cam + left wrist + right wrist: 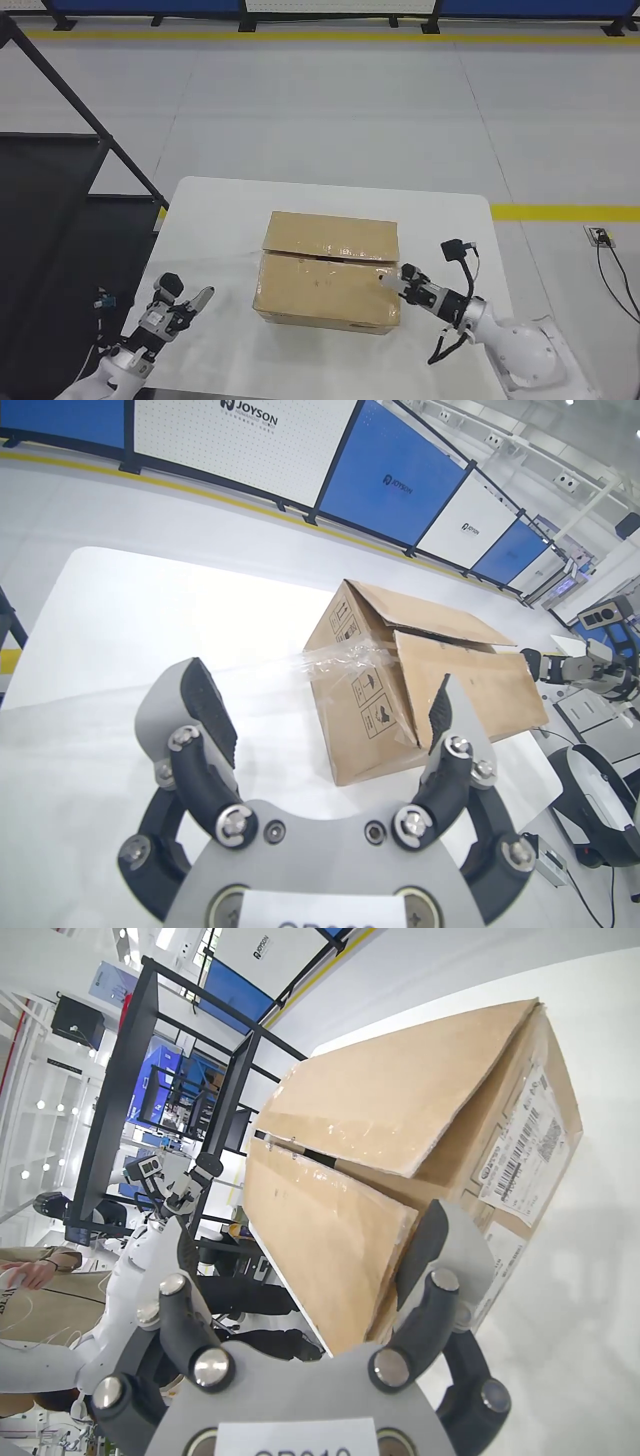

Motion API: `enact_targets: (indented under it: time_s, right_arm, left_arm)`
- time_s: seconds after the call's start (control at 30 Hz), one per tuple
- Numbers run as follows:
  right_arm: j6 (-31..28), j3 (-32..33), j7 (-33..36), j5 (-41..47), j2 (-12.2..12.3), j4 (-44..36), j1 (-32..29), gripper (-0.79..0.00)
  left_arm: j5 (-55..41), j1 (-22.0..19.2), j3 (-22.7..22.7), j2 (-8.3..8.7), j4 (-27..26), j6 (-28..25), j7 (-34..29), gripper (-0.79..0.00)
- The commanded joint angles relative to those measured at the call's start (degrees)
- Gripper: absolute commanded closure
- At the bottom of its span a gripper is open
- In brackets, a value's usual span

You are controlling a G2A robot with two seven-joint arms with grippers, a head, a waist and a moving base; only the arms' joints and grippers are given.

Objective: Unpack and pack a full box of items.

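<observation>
A brown cardboard box [330, 262] stands in the middle of the white table [215, 215], its two top flaps lying down with a slit between them. Loose clear tape [340, 656] hangs at one end of the box [450, 680]. My right gripper [395, 280] is at the box's near right corner, open, with the corner of the near flap [325, 1228] between its fingers [440, 1248]. My left gripper [188, 293] hovers open over the table to the left of the box, holding nothing; its pads [210, 705] face the box's end.
A black metal frame [70, 170] with dark panels stands off the table's left side. Bare tabletop lies left of and behind the box. The table's near edge runs close under both arms.
</observation>
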Motion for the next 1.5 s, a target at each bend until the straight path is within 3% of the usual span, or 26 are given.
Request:
enact_targets:
  time_s: [0.0,0.23,0.43,0.63,0.8,1.17,1.27,1.4,1.47]
  right_arm:
    - [-1.5,-0.5,1.1,2.7,0.0,0.5,0.9,-0.785]
    - [-8.4,2.9,6.6,10.8,0.8,-1.5,-0.9,-0.785]
    - [-15.5,6.5,18.5,20.4,2.1,-4.4,-4.0,-0.785]
    - [-19.9,8.3,28.1,24.6,3.3,-6.4,-6.7,-0.785]
    - [-19.7,7.6,28.5,20.2,4.1,-7.8,-8.6,-0.785]
    - [-18.1,3.8,29.5,13.8,5.4,-6.1,-8.7,-0.785]
    - [-12.4,2.6,26.3,13.6,5.3,-5.2,-7.7,-0.785]
    - [-3.6,2.0,18.6,20.6,4.8,-3.7,-5.0,-0.785]
    - [-1.8,2.0,17.6,22.2,4.7,-3.5,-4.5,-0.785]
  left_arm:
    - [0.0,0.1,0.2,-0.01,-0.2,0.2,0.0,-0.785]
    - [0.8,0.0,1.8,-0.05,-1.4,-0.1,-0.4,-0.785]
    - [1.5,-0.5,3.1,-0.13,-2.2,0.9,-0.5,-0.785]
    - [1.9,-1.8,3.4,-0.12,-2.8,2.0,-0.7,-0.785]
    - [4.2,-1.9,4.2,0.08,-3.5,-0.7,-1.8,-0.785]
    - [14.3,-0.7,5.2,1.2,-2.2,-12.8,-6.5,-0.785]
    - [19.0,-0.7,5.8,1.48,-1.4,-14.3,-7.6,-0.785]
    - [22.9,-1.4,7.7,1.4,0.1,-12.1,-5.9,-0.785]
    - [23.8,-1.9,8.7,1.35,0.8,-11.3,-5.4,-0.785]
